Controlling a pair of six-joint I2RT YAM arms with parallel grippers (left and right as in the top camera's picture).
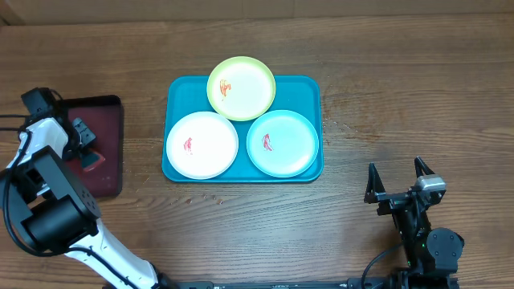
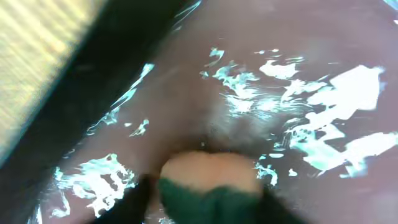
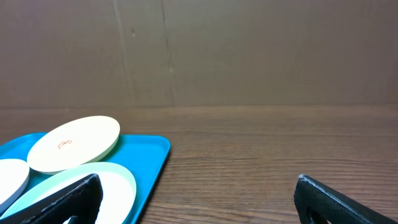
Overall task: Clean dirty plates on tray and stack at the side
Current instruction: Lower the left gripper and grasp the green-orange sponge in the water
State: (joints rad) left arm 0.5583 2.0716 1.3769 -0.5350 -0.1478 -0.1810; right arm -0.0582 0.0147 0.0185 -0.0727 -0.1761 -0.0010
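The teal tray (image 1: 181, 92) lies mid-table, long side across. All three plates are on it, each with a small red smear.

The yellow-green plate (image 1: 241, 87) sits at the tray's far side. It overhangs the far rim, so part of it is past the tray's edge. From the right wrist it looks slightly tilted.

The white plate (image 1: 201, 144) fills the tray's near-left part, close against the left and near rims. The pale blue plate (image 1: 282, 143) fills the near-right part, close against the right and near rims. These two lie just beside each other, and the yellow-green plate's near edge reaches over the gap between them. Bare tray floor shows at the corners and between the two near plates.

To the right of the tray and beyond it, the table (image 1: 401, 80) is open wood. The right gripper (image 1: 397, 191) stands there, near-right of the tray and well apart from it, with its fingers spread wide and nothing between them.

To the left of the tray, across a strip of wood, lies the maroon tray (image 1: 108, 120). The left gripper (image 1: 87, 152) is low over it. The left wrist view is blurred and shows a tan-and-green block (image 2: 205, 183) on the glossy maroon floor. Whether the fingers are pinching it I cannot tell.
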